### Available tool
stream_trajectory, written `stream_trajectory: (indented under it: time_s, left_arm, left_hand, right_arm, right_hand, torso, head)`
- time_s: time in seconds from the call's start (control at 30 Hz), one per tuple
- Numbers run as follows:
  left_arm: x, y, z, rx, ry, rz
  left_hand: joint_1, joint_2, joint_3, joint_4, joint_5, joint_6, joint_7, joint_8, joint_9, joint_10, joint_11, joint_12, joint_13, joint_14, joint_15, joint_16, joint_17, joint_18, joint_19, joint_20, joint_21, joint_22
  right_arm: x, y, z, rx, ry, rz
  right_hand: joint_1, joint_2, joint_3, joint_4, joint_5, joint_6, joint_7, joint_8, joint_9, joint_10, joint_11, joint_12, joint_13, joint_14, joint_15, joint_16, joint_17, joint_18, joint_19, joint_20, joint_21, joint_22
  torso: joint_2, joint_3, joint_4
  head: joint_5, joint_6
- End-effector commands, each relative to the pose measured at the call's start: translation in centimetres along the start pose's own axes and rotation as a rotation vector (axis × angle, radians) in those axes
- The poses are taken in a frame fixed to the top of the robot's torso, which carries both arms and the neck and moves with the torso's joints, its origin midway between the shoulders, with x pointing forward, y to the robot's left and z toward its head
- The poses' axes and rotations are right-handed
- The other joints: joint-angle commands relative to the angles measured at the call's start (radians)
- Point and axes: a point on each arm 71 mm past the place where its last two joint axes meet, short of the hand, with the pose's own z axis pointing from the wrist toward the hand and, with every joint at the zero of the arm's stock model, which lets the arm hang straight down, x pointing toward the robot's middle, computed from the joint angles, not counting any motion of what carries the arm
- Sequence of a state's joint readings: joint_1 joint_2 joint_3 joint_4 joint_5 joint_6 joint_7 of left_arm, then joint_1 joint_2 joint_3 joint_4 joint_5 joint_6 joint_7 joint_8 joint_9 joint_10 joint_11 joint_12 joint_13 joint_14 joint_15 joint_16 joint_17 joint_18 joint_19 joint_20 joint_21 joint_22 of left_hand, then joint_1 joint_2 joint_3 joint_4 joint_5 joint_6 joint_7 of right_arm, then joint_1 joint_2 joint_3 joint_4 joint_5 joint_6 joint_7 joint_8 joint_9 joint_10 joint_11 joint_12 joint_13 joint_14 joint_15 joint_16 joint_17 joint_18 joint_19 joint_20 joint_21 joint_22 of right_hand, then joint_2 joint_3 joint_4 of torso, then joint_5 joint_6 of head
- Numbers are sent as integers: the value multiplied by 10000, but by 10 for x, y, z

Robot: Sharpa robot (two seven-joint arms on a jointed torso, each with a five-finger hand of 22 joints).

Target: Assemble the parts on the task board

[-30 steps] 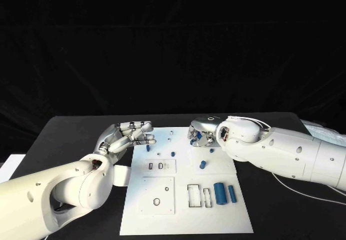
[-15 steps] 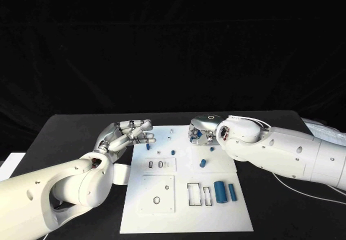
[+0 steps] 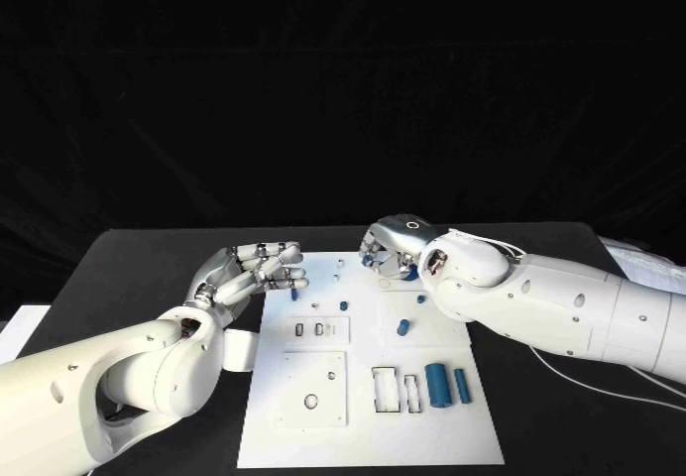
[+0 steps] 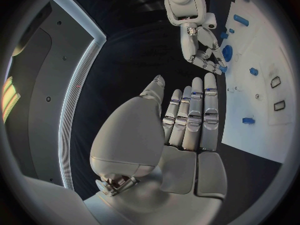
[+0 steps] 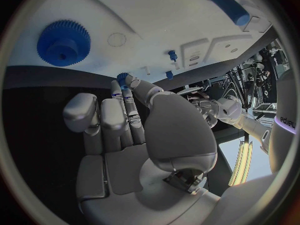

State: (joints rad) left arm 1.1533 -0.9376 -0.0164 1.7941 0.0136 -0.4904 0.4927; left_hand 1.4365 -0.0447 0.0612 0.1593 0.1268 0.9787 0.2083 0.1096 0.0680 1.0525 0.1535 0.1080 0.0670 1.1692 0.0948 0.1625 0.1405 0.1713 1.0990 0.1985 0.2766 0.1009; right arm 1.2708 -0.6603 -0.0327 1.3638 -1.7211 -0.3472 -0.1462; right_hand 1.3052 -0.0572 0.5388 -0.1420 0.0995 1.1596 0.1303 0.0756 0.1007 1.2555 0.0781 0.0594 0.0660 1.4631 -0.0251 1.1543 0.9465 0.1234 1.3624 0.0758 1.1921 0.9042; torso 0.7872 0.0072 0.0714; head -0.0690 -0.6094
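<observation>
A white task board (image 3: 365, 421) lies mid-table, with two blue cylinders (image 3: 436, 382) beside a rectangular slot at its five o'clock. A blue gear (image 5: 63, 42) sits at one o'clock. The right hand (image 3: 394, 250) hovers there, pinching a small blue part (image 5: 122, 78). The left hand (image 3: 255, 270), at ten o'clock, holds nothing, its fingers extended.

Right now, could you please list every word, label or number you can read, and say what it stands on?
White casing, right wrist view: dark lettering, turned sideways, too blurred to read.
Task board: outlines and holes, no text.
Blue parts: no text.
Left hand, right hand: none readable.
</observation>
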Motion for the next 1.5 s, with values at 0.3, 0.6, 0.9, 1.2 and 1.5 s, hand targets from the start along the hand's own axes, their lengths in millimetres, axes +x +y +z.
stream_trajectory:
  time_s: [0.3,0.6,0.9,1.2,1.5]
  left_arm:
    - [5,-4,1,78,325,-175]
    - [6,-6,1,119,359,-176]
    - [6,-6,2,129,370,-175]
    - [6,-6,2,119,361,-168]
    - [6,-7,2,103,405,-186]
  left_hand:
    - [17,73,4,-79,-37,-17,19,-46,-11,16,19,-63,-10,48,27,-62,21,118,49,2,-58,-19]
    - [18,74,5,-83,-38,-17,19,-48,-11,15,19,-66,-10,47,27,-65,22,118,48,2,-60,-20]
    - [18,74,5,-83,-38,-17,19,-48,-11,15,19,-66,-10,47,27,-65,22,118,48,2,-60,-20]
    - [19,80,7,-96,-39,-15,19,-54,-10,17,20,-75,-10,43,30,-81,25,117,47,4,-70,-28]
    - [16,81,6,-99,-40,-17,20,-58,-11,16,21,-80,-10,42,31,-87,26,116,47,4,-74,-31]
  right_arm:
    - [-1,12,18,49,-729,-40]
    - [5,17,28,59,-554,-56]
    - [12,23,32,-94,-205,-101]
    - [18,25,35,-54,95,-166]
    - [20,24,36,107,292,-222]
  right_hand:
    - [121,-8,176,-29,27,-97,80,-91,-13,11,-114,11,-9,294,42,88,29,-73,-87,32,75,59]
    - [102,-33,193,-19,17,-120,90,-103,-14,-23,-102,13,-10,290,53,111,44,-72,-102,44,95,74]
    - [24,-108,173,22,-16,-146,100,-110,-13,-70,-86,20,-8,283,73,150,63,-73,-129,69,136,111]
    - [-21,-136,159,57,-41,-163,100,-114,-12,-97,-81,19,-8,277,82,166,69,-72,-144,80,156,129]
    - [-226,-382,226,224,-107,-974,294,-159,-198,-1249,178,1,-59,166,302,10,-234,53,-493,242,-209,-570]
  torso:
    - [52,-10,81]
    - [126,-30,177]
    - [141,-25,177]
    - [135,-37,190]
    - [147,-35,186]
  head:
    - [38,18]
    - [-13,65]
    - [-3,49]
    - [4,43]
    - [2,75]
